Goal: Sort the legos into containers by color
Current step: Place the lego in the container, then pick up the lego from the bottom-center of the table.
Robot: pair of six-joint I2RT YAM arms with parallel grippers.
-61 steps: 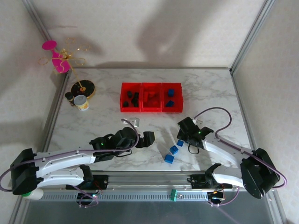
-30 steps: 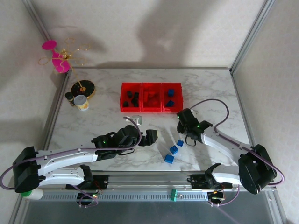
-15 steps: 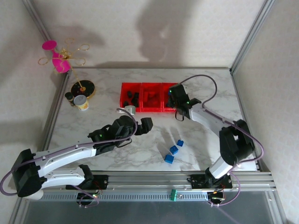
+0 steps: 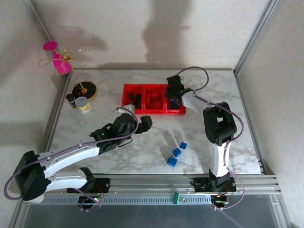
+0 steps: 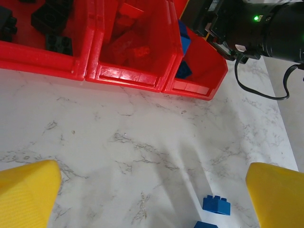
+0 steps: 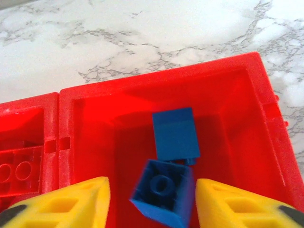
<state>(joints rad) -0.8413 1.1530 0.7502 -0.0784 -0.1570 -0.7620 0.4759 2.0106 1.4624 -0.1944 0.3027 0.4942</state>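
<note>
- Three loose blue legos (image 4: pixel 176 152) lie in a short slanted row on the marble table (image 4: pixel 95 128), near its front edge and right of centre. They are close together, and the left wrist view catches two of them (image 5: pixel 216 205)
- The left gripper (image 4: pixel 145 122) hangs over the middle of the table, between the loose legos and the bins. Its yellow fingertips (image 5: pixel 26 192) are spread wide with nothing between them
- Bare marble runs from the loose legos to the bins' front wall, and more lies open right of the bins as far as the table's right edge
- The red bins (image 4: pixel 153 112) are three joined compartments in a row on the far half of the table. Black legos (image 4: pixel 135 99) lie in the left one, red legos (image 4: pixel 153 97) in the middle and blue in the right
- The right gripper (image 4: pixel 175 92) is over the right compartment, with its arm reaching in from the right
- The right wrist view shows its yellow fingers (image 6: pixel 71 202) parted. A tilted, slightly blurred blue lego (image 6: pixel 164 194) sits in the gap with clear space on its left side, so it is let go rather than pinched. Another blue lego (image 6: pixel 175 132) lies flat on the floor beyond it
- Far left stand a black-and-gold disc stand (image 4: pixel 84 89), a small cup (image 4: pixel 82 104) whose print is too small to read, and a dark jar (image 4: pixel 70 98)
</note>
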